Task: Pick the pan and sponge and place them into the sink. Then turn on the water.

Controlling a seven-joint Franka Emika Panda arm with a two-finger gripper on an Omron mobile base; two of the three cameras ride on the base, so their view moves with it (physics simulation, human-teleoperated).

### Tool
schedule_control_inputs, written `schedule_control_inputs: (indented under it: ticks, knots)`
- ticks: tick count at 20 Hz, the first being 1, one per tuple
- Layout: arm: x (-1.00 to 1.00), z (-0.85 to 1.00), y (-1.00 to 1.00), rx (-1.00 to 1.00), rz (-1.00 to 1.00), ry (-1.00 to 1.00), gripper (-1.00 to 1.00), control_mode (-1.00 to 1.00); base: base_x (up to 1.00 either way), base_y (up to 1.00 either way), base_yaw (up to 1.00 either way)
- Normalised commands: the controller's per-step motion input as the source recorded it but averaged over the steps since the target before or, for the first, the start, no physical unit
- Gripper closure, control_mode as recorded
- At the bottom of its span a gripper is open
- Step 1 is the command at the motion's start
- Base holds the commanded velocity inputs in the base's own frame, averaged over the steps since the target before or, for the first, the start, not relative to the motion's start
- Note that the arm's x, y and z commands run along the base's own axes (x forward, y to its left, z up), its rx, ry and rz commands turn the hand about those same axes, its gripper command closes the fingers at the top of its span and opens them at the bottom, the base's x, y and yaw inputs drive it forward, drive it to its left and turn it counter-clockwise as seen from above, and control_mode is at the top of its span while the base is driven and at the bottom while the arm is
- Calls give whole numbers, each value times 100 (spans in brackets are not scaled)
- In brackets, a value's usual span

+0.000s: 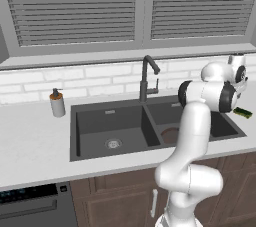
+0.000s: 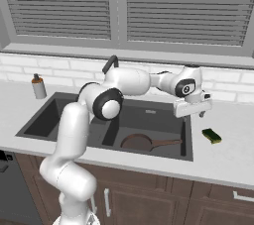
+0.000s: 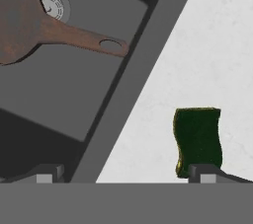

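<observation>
Pan [image 2: 137,142] already down in the right basin of the sink [image 2: 114,100], handle pointing toward the bench [image 2: 233,154] on the right side. Sponge [image 2: 212,136] still out on the bench, just beside the sink's right rim, apart from it.

Claw [image 2: 198,112] open wide and empty, hanging above the sink's right edge, not touching anything. From the hand view: sponge [image 3: 198,139] ahead of and close by one fingertip [image 3: 207,174], the other fingertip over the basin side, so the sponge lies off-centre between the tips, toward the bench side. Long axis of the sponge running roughly along the view's up-down line, probably across the line between the tips, though hard to be sure at this tilt.

Needed next, by judgement: shift sideways toward the bench to centre over the sponge, then descend.
</observation>
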Motion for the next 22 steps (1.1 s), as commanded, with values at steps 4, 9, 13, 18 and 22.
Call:
schedule_control_inputs:
  ticks: [4, 9, 13, 18, 22]
  knots:
    - [-16, -19, -7, 0, 0, -6, -100, -100, 0, 0, 0]
    - [-18, -14, -8, 0, 0, -6, -100, -100, 0, 0, 0]
    - [-14, -11, -5, 0, 0, -5, -100, -100, 0, 0, 0]
    - [-9, -9, -9, 0, 0, -3, -100, -100, 0, 0, 0]
    - [-4, -5, -23, 0, 0, -2, -100, -100, 0, 0, 0]
